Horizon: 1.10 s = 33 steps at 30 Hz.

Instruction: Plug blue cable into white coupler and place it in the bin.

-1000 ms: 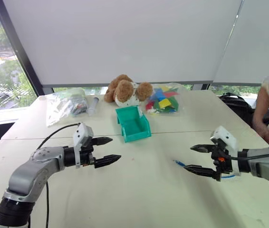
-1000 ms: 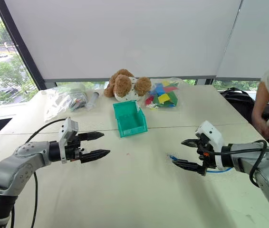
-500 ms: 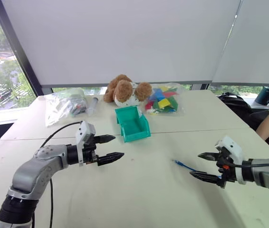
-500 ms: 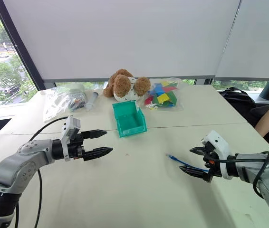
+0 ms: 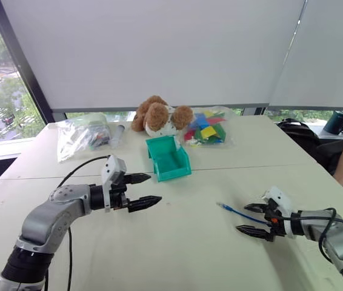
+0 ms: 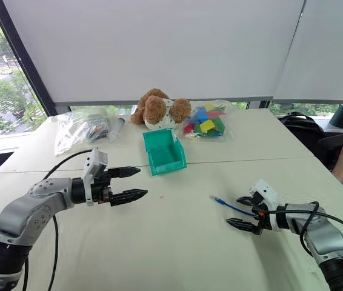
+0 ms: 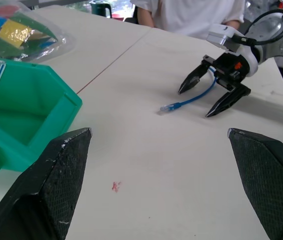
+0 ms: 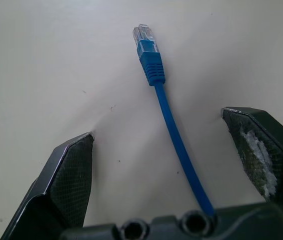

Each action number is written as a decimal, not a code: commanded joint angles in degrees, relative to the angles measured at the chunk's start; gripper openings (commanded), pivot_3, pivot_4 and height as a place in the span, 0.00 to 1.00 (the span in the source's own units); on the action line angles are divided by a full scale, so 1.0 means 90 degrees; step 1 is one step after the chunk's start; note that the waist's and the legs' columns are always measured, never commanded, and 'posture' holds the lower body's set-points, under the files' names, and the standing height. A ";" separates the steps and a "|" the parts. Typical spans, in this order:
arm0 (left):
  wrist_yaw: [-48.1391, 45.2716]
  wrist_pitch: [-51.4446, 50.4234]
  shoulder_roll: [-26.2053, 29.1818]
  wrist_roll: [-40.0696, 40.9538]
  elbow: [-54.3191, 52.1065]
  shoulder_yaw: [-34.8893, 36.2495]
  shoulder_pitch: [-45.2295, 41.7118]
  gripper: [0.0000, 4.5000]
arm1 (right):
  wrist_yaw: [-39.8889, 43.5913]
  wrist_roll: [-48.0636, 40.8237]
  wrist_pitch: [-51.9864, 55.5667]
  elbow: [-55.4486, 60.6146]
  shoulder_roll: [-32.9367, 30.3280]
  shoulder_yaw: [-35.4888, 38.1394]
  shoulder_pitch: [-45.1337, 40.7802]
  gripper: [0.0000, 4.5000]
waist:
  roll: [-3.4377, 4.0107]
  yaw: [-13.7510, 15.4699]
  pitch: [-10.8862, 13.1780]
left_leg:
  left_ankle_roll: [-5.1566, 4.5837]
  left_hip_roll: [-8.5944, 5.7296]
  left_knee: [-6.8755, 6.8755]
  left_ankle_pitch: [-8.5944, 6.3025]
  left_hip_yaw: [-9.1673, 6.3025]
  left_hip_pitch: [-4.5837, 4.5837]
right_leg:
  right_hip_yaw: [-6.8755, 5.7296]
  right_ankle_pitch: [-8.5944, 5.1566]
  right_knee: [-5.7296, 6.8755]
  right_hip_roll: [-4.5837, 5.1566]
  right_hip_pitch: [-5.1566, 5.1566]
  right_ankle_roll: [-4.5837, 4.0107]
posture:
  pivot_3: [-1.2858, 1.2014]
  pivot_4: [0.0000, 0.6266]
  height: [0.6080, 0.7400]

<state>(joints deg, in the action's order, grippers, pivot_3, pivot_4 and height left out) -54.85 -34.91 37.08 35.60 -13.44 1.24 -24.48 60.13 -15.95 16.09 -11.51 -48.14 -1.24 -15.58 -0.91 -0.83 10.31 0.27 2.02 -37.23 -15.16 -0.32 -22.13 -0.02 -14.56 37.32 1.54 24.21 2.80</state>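
Window blinds and a dark window frame back the scene; a pale table (image 5: 177, 242) carries everything I list.

Bin (image 5: 169, 158): teal-green, near the table's middle, its inside bare as far as I can see.

Teddy bear (image 5: 158, 115): brown, just behind the bin.

Bag of coloured blocks (image 5: 208, 128): clear, beside the bear on my right.

Second clear bag (image 5: 83, 133): far left of the table.

Blue cable (image 8: 169, 117): flat on the table, on my right side, well apart from the bin, its clear-tipped plug pointing toward the table's middle.

Right claw (image 5: 251, 219): released, low at the table, one finger on each side of the cable, neither touching it.

Left claw (image 5: 143, 189): released, grasping nothing, held above the table in front of the bin.

Person: arm at the right edge.
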 commanded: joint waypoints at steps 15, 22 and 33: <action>0.0059 -0.0040 0.0134 0.0103 -0.0259 0.0223 0.0018 1.00 | 0.0676 0.0491 0.0306 0.0392 0.0672 -0.0976 -0.1099 0.00 | -0.0005 -0.0064 -0.0002 | -0.0001 0.0008 0.0016 -0.0002 -0.0001 0.0082 | 0.0001 -0.0004 -0.0008 -0.0008 -0.0075 -0.0003 | 0.52 0.24 1.00; -0.0011 -0.0099 0.0158 0.0096 -0.0289 0.0171 0.0014 1.00 | 0.1100 0.1182 0.0071 0.0321 0.1656 -0.2368 -0.2230 0.00 | 0.0006 0.0025 0.0008 | -0.0001 0.0013 0.0022 -0.0001 -0.0002 0.0064 | -0.0003 -0.0005 -0.0002 -0.0010 -0.0054 -0.0001 | 0.52 0.24 1.00; -0.0555 0.0328 0.0173 -0.0287 -0.0044 -0.0381 0.0503 1.00 | 0.1252 0.2249 -0.1294 -0.1308 0.2179 -0.3033 -0.3200 0.55 | 0.0004 0.0031 0.0008 | -0.0001 0.0003 0.0019 -0.0001 -0.0005 0.0072 | -0.0006 -0.0007 -0.0005 0.0004 -0.0065 -0.0004 | 0.52 0.24 1.00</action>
<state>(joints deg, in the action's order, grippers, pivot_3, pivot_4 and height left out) -58.47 -34.01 38.35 34.10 -14.02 -1.53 -19.24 70.16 3.15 4.48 -23.81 -27.64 -27.93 -45.28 -0.87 -0.55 10.39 0.26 2.05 -37.06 -15.18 -0.36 -21.49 -0.07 -14.62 37.27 1.59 23.63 2.76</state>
